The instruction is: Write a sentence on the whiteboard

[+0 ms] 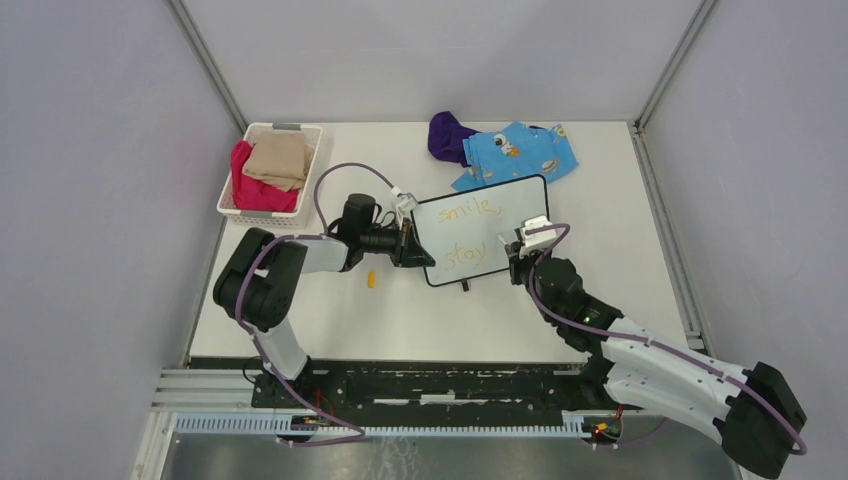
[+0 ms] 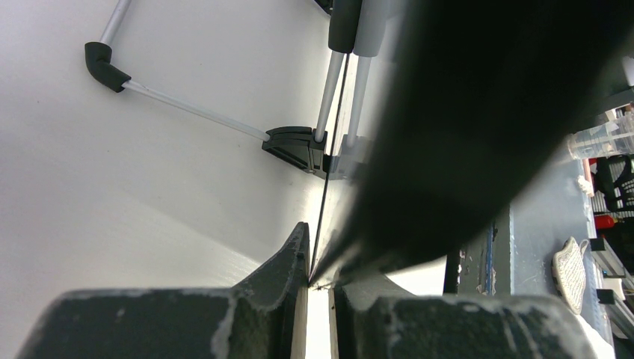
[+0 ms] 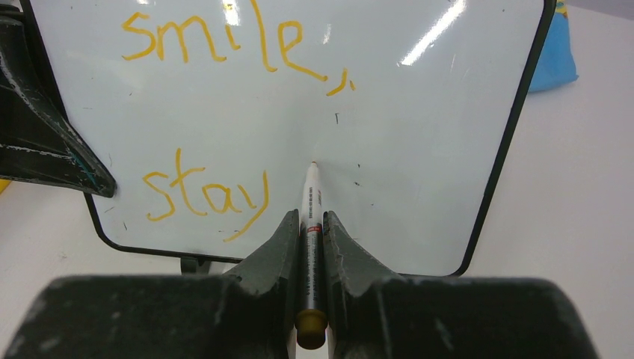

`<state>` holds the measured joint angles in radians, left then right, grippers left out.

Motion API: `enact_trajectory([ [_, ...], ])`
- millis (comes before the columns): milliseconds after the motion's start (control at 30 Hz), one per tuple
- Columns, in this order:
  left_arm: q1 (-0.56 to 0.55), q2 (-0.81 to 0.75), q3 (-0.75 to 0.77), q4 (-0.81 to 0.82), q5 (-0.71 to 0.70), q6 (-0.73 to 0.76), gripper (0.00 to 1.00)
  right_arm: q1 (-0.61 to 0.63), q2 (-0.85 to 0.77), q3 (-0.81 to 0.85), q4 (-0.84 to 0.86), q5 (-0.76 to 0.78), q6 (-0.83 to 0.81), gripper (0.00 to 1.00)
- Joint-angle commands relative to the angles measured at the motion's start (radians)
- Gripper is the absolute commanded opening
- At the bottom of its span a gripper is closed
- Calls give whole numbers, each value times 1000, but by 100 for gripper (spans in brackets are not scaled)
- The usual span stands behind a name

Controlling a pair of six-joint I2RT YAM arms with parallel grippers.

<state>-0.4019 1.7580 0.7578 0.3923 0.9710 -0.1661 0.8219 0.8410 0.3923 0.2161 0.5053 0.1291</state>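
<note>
The whiteboard (image 1: 518, 205) stands tilted mid-table, black-framed. My left gripper (image 1: 409, 246) is shut on its left edge; in the left wrist view the board's thin edge (image 2: 327, 161) runs straight out from between the closed jaws of the left gripper (image 2: 321, 271). My right gripper (image 1: 517, 256) sits at the board's lower right, shut on a white marker (image 3: 311, 200) with an orange end. Its tip touches the whiteboard (image 3: 419, 134) just right of "stay". The sentence (image 3: 224, 45) reads "smile," above "stay" in orange. The right gripper (image 3: 310, 218) clamps the marker's barrel.
A small orange cap (image 1: 371, 280) lies on the table below the left gripper. A white basket (image 1: 304, 135) with pink and tan cloth stands at the back left. A blue patterned cloth (image 1: 520, 152) and a purple cloth (image 1: 448, 136) lie behind the board.
</note>
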Motion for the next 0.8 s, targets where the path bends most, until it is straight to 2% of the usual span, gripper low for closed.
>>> enact_trajectory([
  [0,-23,44,-2,-96,-111,66,2,-8,2,-10,40,1,23,0],
  [767,-27,44,-1,-104,-114,71,2,-10,-105,-181,-12,-46,124,0],
])
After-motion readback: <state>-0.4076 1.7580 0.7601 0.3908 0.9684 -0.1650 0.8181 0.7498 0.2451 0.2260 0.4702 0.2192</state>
